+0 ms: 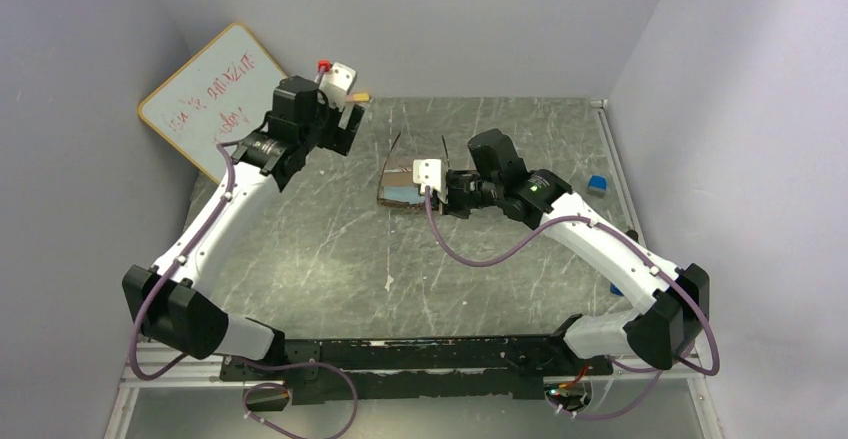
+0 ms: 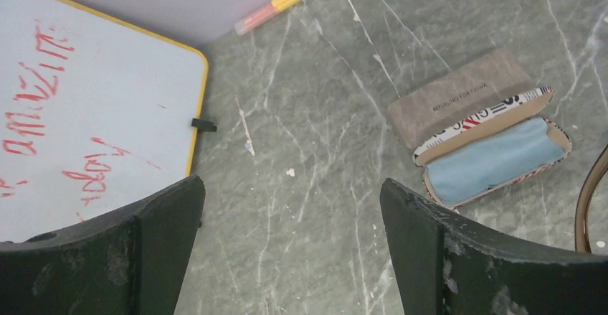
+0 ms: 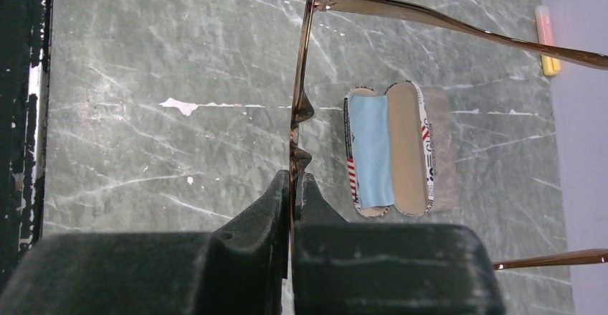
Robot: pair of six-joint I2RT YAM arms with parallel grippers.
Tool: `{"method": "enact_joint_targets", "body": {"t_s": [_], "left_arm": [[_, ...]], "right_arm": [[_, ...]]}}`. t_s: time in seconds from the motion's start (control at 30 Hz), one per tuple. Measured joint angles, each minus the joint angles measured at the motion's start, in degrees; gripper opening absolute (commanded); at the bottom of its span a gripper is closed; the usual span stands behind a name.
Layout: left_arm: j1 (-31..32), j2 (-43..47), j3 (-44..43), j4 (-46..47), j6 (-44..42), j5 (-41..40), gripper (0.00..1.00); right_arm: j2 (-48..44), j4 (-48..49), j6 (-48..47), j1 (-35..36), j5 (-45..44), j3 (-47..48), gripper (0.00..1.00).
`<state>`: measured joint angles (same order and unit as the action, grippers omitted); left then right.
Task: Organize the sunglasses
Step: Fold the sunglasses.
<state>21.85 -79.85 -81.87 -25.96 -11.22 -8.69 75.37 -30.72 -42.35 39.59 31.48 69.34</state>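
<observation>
My right gripper (image 3: 292,186) is clamped thinly on the front of the brown sunglasses (image 3: 430,19) at the centre of the right wrist view, frame edge-on, both temples spread, lifted off the table. The open case (image 3: 405,150), blue-lined, lies just right of them on the grey pouch (image 3: 444,150). My left gripper (image 2: 290,186) hangs wide and empty near the whiteboard (image 2: 86,100), upper left in the overhead view. The risks, as I judge them: so narrow a pinch could let the frame swivel or slip, spread temples would catch the case rim, and the unsteadied case could skid on its pouch. The black pair is out of sight.
</observation>
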Motion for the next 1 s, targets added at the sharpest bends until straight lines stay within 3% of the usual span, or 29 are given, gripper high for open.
{"method": "enact_joint_targets", "body": {"t_s": [0.37, 0.67, 1.0], "left_arm": [[1.7, -5.0, 2.6, -0.5, -0.6, 7.5, 0.96], [10.3, -5.8, 2.6, -1.5, -4.8, 13.0, 0.96], [14.3, -6.3, 2.6, -4.4, -8.9, 21.3, 0.96]], "right_arm": [[0.0, 0.5, 0.4, 0.0, 0.4, 0.0, 0.00], [0.0, -0.2, 0.4, 0.0, 0.8, 0.0, 0.00], [0.0, -1.6, 0.0, 0.7, 2.2, -0.2, 0.00]]}}
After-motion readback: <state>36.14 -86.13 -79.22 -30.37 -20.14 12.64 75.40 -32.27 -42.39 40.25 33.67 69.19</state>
